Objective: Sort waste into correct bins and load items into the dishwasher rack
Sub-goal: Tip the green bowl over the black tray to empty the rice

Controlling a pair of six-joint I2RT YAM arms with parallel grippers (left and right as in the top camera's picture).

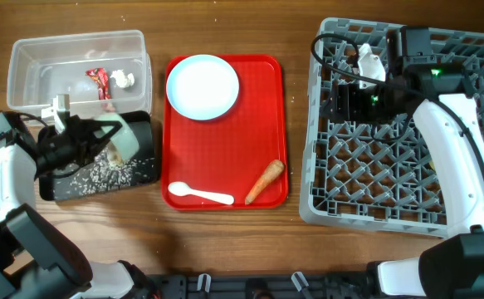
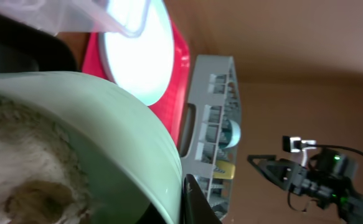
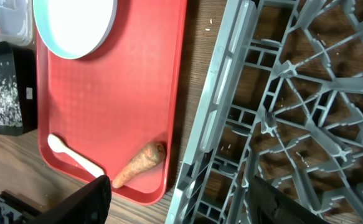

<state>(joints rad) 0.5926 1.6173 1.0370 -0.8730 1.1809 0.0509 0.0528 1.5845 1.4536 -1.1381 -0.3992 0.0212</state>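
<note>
We saw the left gripper [image 1: 105,139] clamped shut on the rim of a pale green round bowl [image 1: 128,137], holding it tipped on its side over a black rectangular plastic tray [image 1: 142,124]. Beige rice-like crumbs [image 1: 109,173] lay scattered across the tray's floor. In the left wrist view a thick lump of beige food was tipping out of the bowl.

Just behind the black tray stood a clear colourless rectangular plastic tub [image 1: 26,66]. It held a crumpled red-and-dark wrapper [image 1: 99,79] and, beside that, a small white crumpled scrap [image 1: 124,79].

A flat red rectangular serving tray [image 1: 225,149] lay between the bins and a large square grey plastic lattice rack [image 1: 374,174]. On it a white round plate [image 1: 202,85] sat at the far end. A white plastic spoon [image 1: 198,194] and a small orange carrot [image 1: 265,181] lay near the front edge, close together but not touching.

The right gripper [image 3: 180,190] hung over the rack's left side with its jaws spread apart and nothing between them. Through the rack's side wall, in the left wrist view, we could make out a pale blue rounded piece [image 2: 231,132] and a small yellow one [image 2: 226,169], though we could not tell exactly how they sat. Everything rested on a brown wooden table [image 1: 225,249].
</note>
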